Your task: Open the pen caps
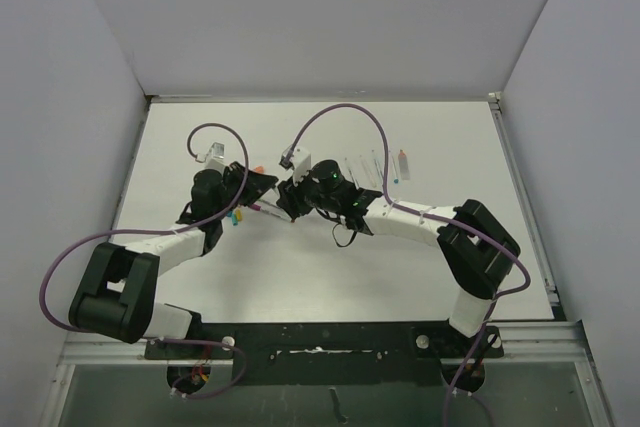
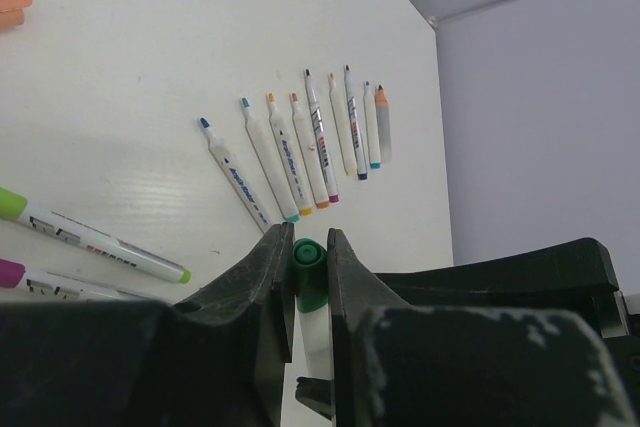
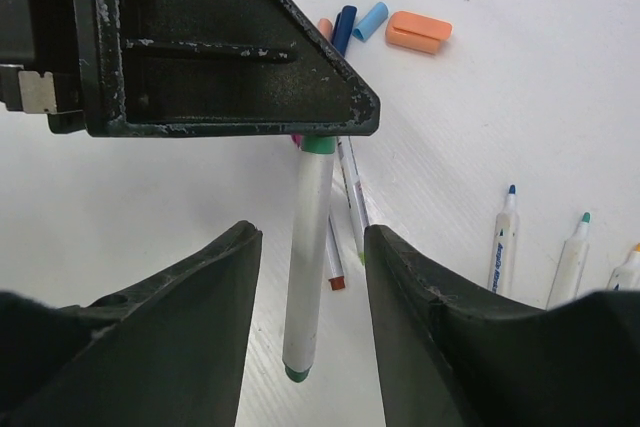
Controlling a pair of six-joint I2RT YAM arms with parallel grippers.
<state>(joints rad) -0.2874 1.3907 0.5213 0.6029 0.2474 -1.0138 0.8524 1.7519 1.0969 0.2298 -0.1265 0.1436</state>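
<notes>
Progress: at the left of the tabletop (image 2: 150,67), two capped pens (image 2: 100,242) lay unopened, one lime and one magenta. Further right, a row of opened pens (image 2: 300,152) lay with tips bare. Loose pen caps (image 3: 370,19) rested beside a fat orange cap (image 3: 418,32). I judged the task well past halfway, with at least three pens left, counting the one in hand.

Position: the left claw (image 2: 308,245) was clamped on the green cap (image 2: 306,272), which sat between its pads with its end showing. The barrel (image 3: 308,267) ran into the right claw (image 3: 311,235), whose jaws stood apart on either side without touching it. The cap looked still seated on the barrel.
</notes>
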